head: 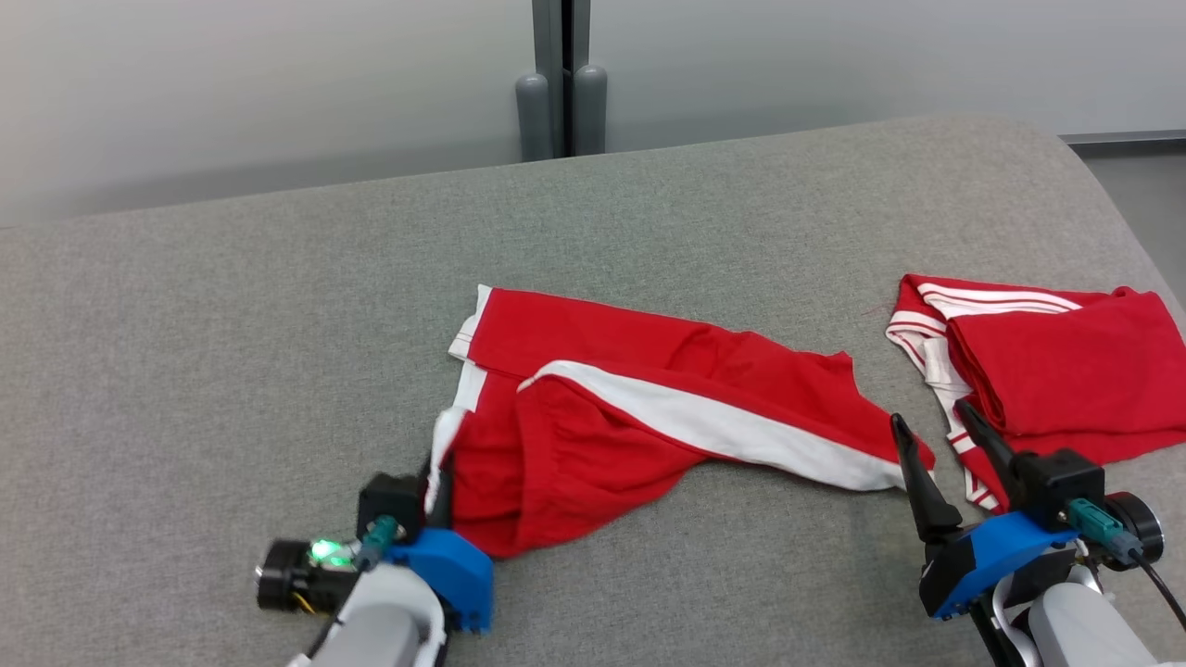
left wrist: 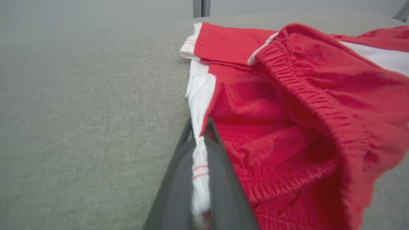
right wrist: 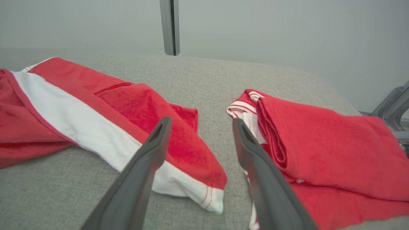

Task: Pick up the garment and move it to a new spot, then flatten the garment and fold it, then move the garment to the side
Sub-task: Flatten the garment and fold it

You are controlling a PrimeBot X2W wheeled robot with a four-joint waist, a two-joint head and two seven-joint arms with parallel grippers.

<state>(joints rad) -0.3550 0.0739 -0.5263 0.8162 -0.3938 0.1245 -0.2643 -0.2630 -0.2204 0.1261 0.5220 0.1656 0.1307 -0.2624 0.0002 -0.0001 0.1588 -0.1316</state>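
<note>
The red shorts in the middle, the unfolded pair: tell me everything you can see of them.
The red shorts look like soft knit fabric, with a broad white side stripe, an elastic gathered waistband and thin red lines on the white hem. They lie crumpled and partly twisted on the grey padded surface, waistband gaping towards the robot, one leg stretching right. The left gripper has its fingers shut on a bunched white edge.

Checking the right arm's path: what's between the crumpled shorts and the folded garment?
Between shorts and folded garment: bare grey surface, open right gripper over it; right wrist view.
</note>
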